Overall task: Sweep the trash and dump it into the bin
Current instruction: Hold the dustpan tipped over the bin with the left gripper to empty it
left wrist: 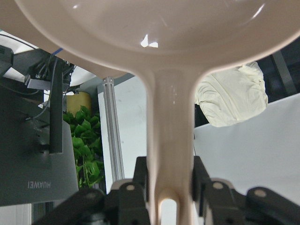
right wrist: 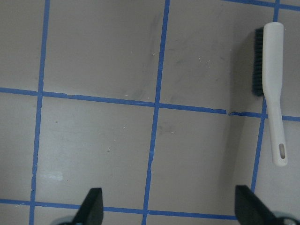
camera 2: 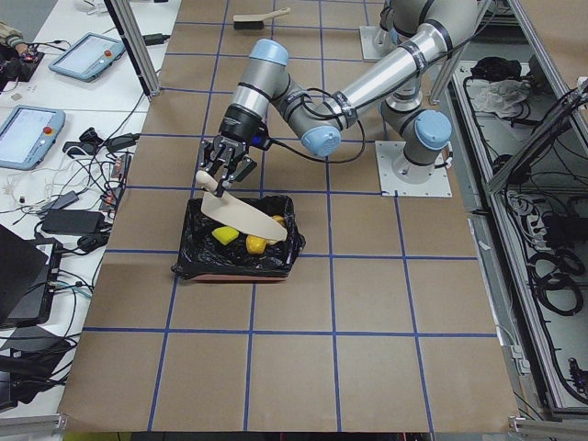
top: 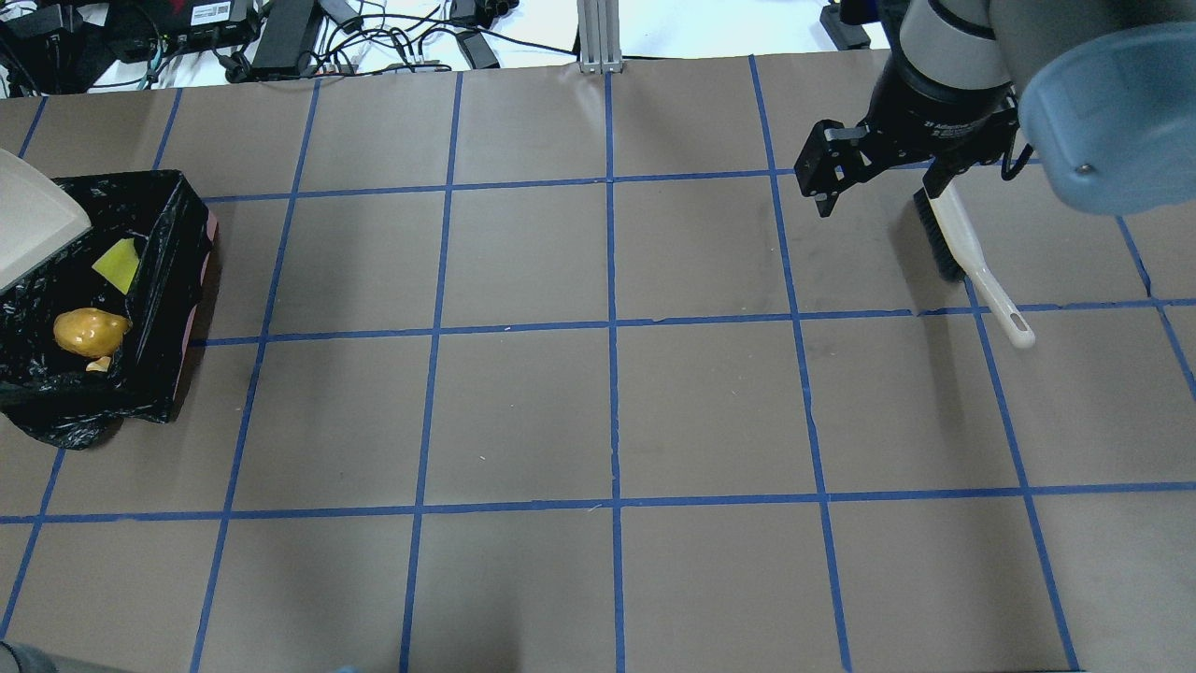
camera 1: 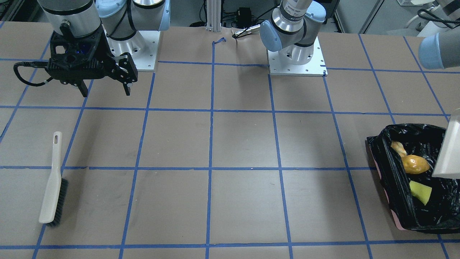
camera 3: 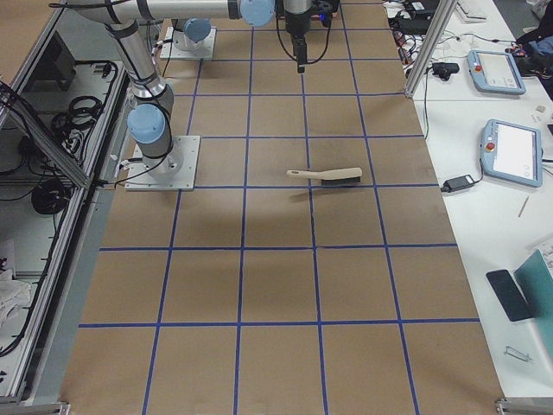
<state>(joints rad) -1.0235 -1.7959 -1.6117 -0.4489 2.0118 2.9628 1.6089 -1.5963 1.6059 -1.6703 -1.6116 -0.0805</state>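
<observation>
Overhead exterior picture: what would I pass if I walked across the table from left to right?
Bin holding the trash → metal post at the far edge → brush. The right gripper overlaps the brush, so I skip it.

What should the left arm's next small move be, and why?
Probably lift the dustpan clear of the bin: the left hand grips it tilted above the bin, and all three trash pieces already lie inside.
</observation>
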